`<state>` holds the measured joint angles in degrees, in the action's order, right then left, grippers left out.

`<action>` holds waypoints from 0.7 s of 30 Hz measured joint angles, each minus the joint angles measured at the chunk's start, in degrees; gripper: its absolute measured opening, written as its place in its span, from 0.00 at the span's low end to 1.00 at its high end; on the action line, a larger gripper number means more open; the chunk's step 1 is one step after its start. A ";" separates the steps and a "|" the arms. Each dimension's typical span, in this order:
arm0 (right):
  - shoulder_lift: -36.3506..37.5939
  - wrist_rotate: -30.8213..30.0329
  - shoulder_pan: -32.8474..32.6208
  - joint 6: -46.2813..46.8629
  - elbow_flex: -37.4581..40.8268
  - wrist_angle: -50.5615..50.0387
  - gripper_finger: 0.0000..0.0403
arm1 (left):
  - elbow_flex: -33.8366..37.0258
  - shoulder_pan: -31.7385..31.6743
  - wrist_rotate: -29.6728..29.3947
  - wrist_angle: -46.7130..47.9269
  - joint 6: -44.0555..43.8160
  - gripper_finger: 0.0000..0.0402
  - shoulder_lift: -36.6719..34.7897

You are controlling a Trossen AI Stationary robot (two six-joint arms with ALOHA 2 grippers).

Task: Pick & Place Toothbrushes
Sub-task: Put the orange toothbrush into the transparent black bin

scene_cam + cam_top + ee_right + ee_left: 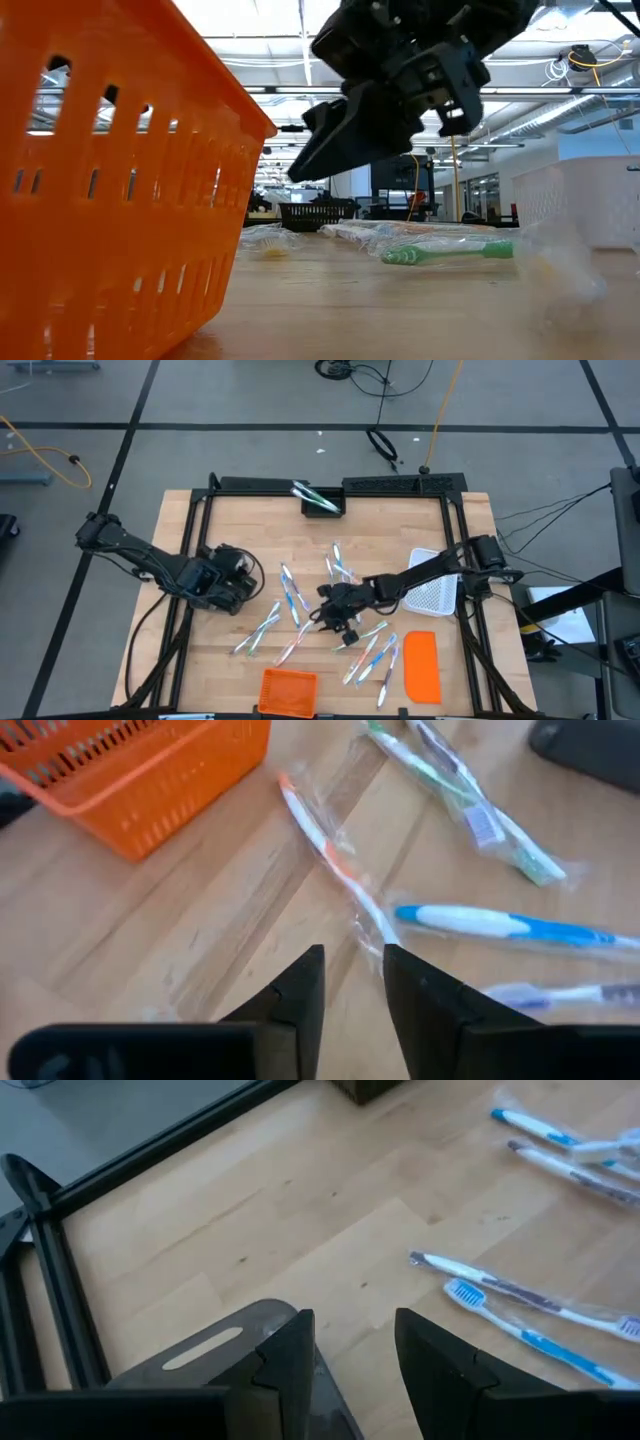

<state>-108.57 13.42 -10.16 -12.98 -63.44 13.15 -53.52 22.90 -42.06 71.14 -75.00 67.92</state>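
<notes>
Toothbrushes (345, 615) lie scattered across the wooden desk (200, 660), centre to five o'clock. The right hand (335, 622) hovers among them, fingers slightly apart and empty; it should straddle one wrapped handle squarely. The left hand (243, 588) waits, part-open, at nine o'clock. Orange basket (288, 692) at six; grey tiled floor around.

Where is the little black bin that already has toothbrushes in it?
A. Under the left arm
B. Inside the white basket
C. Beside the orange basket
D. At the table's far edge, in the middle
D: in the high view the black bin sits mid-way along the far edge, with toothbrushes sticking out.
</notes>
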 joint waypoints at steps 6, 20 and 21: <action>-3.65 -4.85 -0.08 -2.05 -1.53 0.59 0.35 | 0.00 0.00 0.02 -1.43 1.31 0.36 0.00; -5.06 -5.97 -0.06 -3.77 -1.90 2.24 0.43 | 0.00 0.00 0.04 -1.52 1.38 0.36 0.00; -5.06 -5.97 -0.07 -3.77 -1.90 2.29 0.43 | 0.00 0.00 0.04 -1.54 1.38 0.36 0.00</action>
<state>-113.62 7.44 -10.23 -16.75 -65.34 15.44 -53.52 22.90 -42.02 69.61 -73.63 67.92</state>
